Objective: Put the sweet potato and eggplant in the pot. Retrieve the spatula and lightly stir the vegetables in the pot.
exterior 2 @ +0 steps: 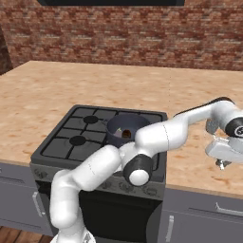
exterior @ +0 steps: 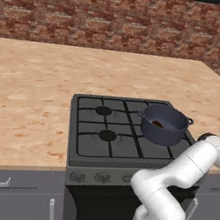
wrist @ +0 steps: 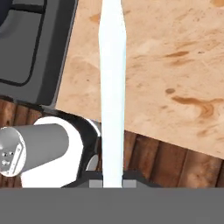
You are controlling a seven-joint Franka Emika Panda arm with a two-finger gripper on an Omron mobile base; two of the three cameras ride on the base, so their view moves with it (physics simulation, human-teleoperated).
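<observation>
Your claw (wrist: 113, 183) is pinching the spatula (wrist: 112, 87), a pale, flat white blade that rises straight up from between the fingertips in the hand view. The two dark tips press against its lower end, so the jaws stand nearly together with only the thin blade between them.

Beyond the claw lies the speckled tan counter (wrist: 175, 65), with the dark edge of the stove (wrist: 30, 52) off to the left of the blade in the hand view. Below the counter edge, wooden floor boards (wrist: 175, 166) show.

In the right base view the hand (exterior 2: 227, 152) hangs over the counter, to the right of the stove and well apart from the pot (exterior 2: 124, 129). The arm stretches from the base, across the front of the stove, out to that side.

The pot sits on the stove's right side, away to the claw's left. Inside it a small orange-brown lump, the sweet potato (exterior: 158, 123), rests on the bottom. A paler patch lies just beside it; you cannot tell whether this is the eggplant.
</observation>
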